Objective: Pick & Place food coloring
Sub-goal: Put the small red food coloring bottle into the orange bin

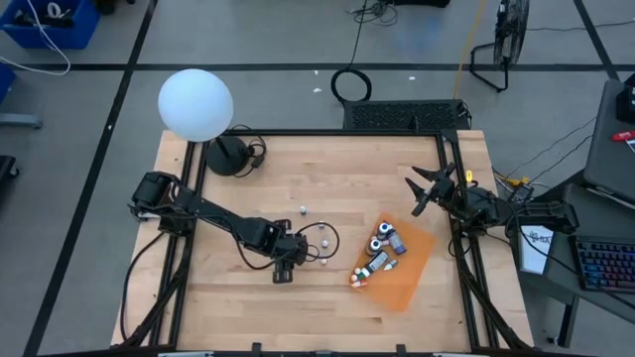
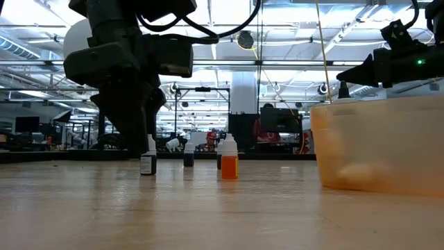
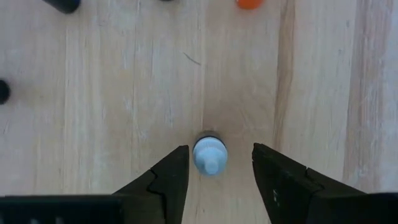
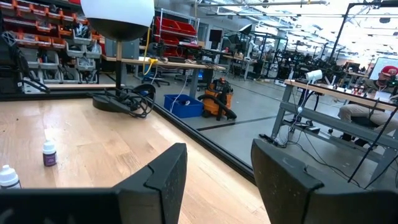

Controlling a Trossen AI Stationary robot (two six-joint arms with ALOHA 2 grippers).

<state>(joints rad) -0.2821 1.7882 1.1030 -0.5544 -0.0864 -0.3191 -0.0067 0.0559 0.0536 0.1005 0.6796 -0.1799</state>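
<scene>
Small food coloring bottles stand upright on the wooden table: a dark one with a pale blue top (image 3: 210, 155), and others near the table's middle (image 1: 303, 209) (image 1: 322, 241). In the low view, dark-bodied ones (image 2: 148, 161) (image 2: 188, 156) and an orange-bodied one (image 2: 229, 165) show. Several more lie on the orange sheet (image 1: 412, 273). My left gripper (image 3: 219, 155) (image 1: 286, 266) points down, open, with a finger on each side of the pale-blue-topped bottle and a gap on both sides. My right gripper (image 4: 217, 168) (image 1: 425, 190) waits open above the table's far right.
A white globe lamp (image 1: 195, 104) on a dark base with cable (image 1: 230, 156) stands at the far left corner. In the low view the orange thing rises like a translucent tub (image 2: 378, 142). The right wrist view shows a white-topped, purple-bodied bottle (image 4: 49, 154) and another white-topped one (image 4: 7, 176).
</scene>
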